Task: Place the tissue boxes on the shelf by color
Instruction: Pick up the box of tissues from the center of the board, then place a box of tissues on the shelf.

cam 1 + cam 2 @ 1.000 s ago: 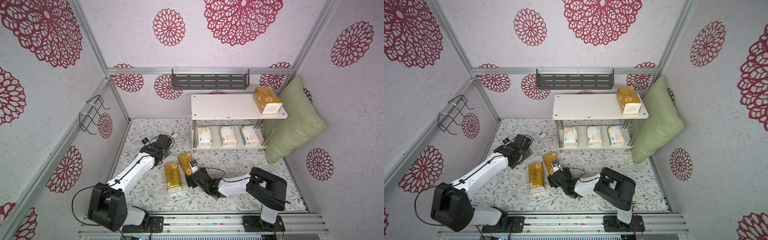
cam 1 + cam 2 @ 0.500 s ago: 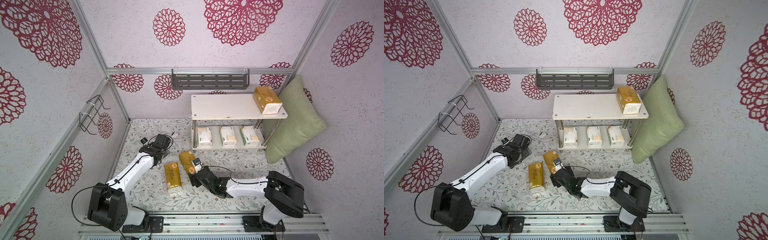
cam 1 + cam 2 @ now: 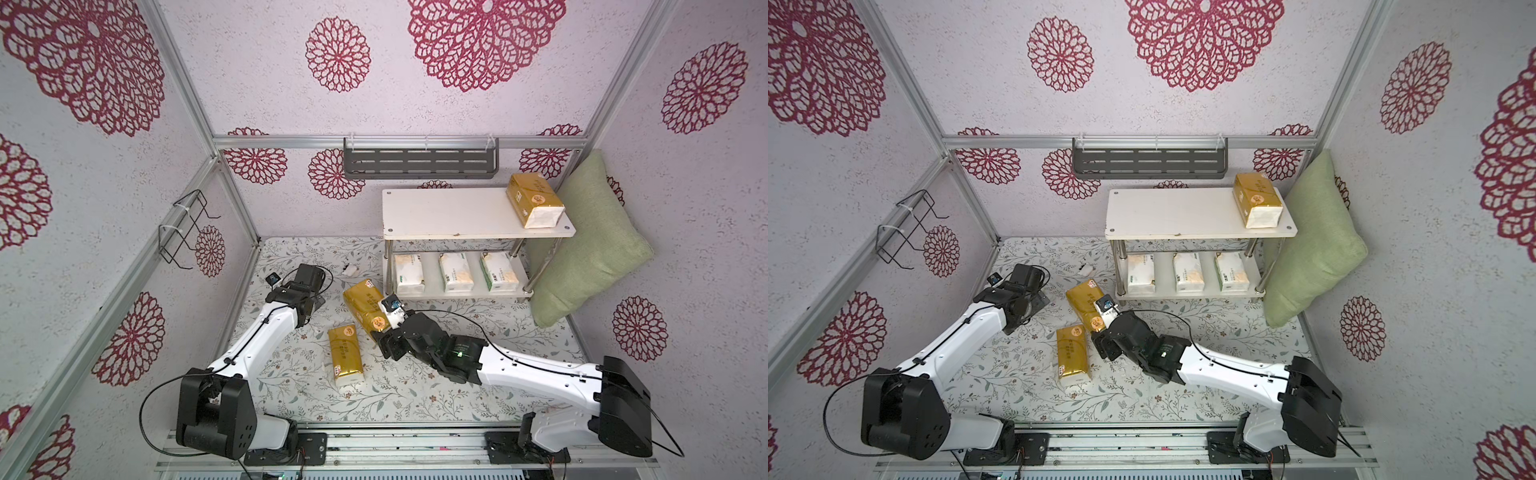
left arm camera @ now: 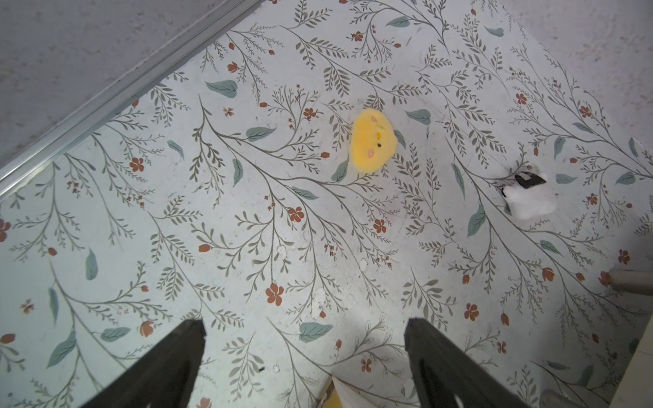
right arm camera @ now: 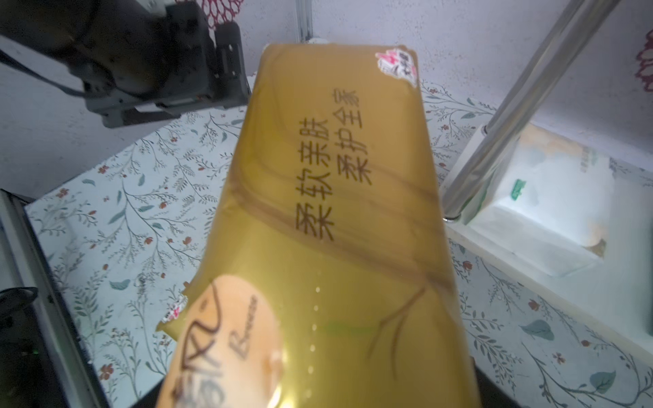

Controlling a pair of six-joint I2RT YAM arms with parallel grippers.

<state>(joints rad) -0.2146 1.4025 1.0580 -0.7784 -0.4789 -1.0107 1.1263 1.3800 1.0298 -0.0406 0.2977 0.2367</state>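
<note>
Currently the right claw [image 3: 383,332] clenches only one end of the gold tissue pack [image 3: 361,301], at the middle of the worktop [image 3: 415,399] near the shelf [image 3: 449,216], so the slick, soft wrap could sag or slip free.

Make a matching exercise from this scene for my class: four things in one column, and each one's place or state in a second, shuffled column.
Column one
1. white tissue packs
2. green cushion
3. grey slotted rack
4. right gripper

Column two
a. hung up behind the shelf
b. shut on a gold tissue pack
c. in a row on the shelf's lower tier
d. leaning beside the shelf

Pairs: 1-c, 2-d, 3-a, 4-b
</note>
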